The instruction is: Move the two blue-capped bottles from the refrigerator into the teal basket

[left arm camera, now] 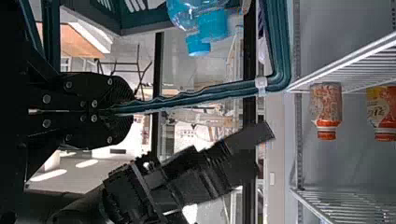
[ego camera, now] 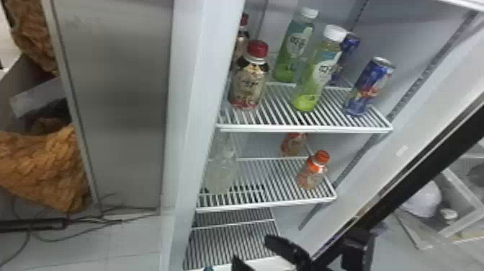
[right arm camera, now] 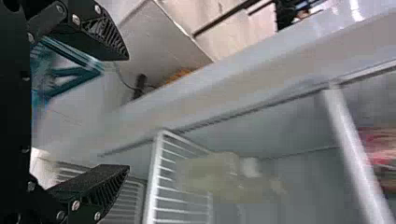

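Note:
My right gripper (ego camera: 252, 249) is at the bottom of the head view, before the lowest shelf; in the right wrist view the right gripper (right arm camera: 128, 113) stands open with nothing between its fingers. In the left wrist view my left gripper (left arm camera: 131, 110) is shut on the rim of the teal basket (left arm camera: 278, 44). Two blue caps, one larger (left arm camera: 213, 24) and one smaller (left arm camera: 198, 45), show at the basket, with a clear bottle body (left arm camera: 189, 10) beside them. A blue cap (ego camera: 208, 268) peeks in at the head view's bottom edge.
The top shelf (ego camera: 306, 128) holds red-capped and white-capped bottles and blue cans. On the middle shelf (ego camera: 266, 206) stand clear bottles (ego camera: 220, 171) at left and orange-capped bottles (ego camera: 312, 171) at right. The refrigerator's side wall (ego camera: 196, 108) and black door edge (ego camera: 407, 180) flank the opening.

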`<state>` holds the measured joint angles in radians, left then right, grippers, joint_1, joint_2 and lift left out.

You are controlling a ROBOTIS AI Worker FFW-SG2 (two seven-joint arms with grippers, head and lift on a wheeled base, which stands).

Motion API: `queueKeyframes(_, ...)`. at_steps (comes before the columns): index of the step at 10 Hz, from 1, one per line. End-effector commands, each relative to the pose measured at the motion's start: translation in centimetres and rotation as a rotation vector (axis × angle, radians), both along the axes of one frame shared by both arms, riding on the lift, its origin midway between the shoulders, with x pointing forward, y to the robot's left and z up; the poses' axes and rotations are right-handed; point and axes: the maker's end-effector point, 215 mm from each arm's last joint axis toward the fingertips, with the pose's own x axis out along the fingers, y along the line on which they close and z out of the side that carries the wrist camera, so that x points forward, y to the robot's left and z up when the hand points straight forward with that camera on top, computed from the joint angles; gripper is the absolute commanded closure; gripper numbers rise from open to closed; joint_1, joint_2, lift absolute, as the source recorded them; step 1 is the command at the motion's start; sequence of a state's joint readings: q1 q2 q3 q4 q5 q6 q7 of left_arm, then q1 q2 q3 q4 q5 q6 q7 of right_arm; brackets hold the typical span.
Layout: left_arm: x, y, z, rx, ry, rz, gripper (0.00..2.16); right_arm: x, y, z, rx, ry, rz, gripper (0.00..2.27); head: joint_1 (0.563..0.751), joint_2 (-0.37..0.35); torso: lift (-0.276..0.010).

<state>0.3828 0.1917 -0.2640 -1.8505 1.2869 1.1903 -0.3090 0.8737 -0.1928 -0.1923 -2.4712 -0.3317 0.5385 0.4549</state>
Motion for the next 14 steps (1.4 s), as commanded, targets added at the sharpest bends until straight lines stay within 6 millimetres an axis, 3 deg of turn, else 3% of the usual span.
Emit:
queueKeyframes(1,0.1,0.0,0.0,0.001,-0.004,-0.002,1.14,1.3,-0.8,2.4,-0.003,-0.113,-0.042,0.12,0.695,-0.350,-0.140)
queueKeyframes(4,0.0,-0.1,0.0,0.002,-0.001,-0.003,1.14,3.2,-3.6,6.1,-0.030,-0.314,-0.165,0.10,0.695,-0.350,-0.140)
queueKeyframes(10,0.2,0.0,-0.1,0.008,-0.008,-0.002,1.14,6.1,-9.8,4.8,-0.074,-0.578,-0.347,0.04,0.695,-0.350,-0.140)
queueKeyframes(14,0.3,-0.1,-0.1,0.006,-0.007,0.003,1.14,6.2,-11.0,3.8,-0.088,-0.639,-0.382,0.05,0.695,-0.350,-0.140)
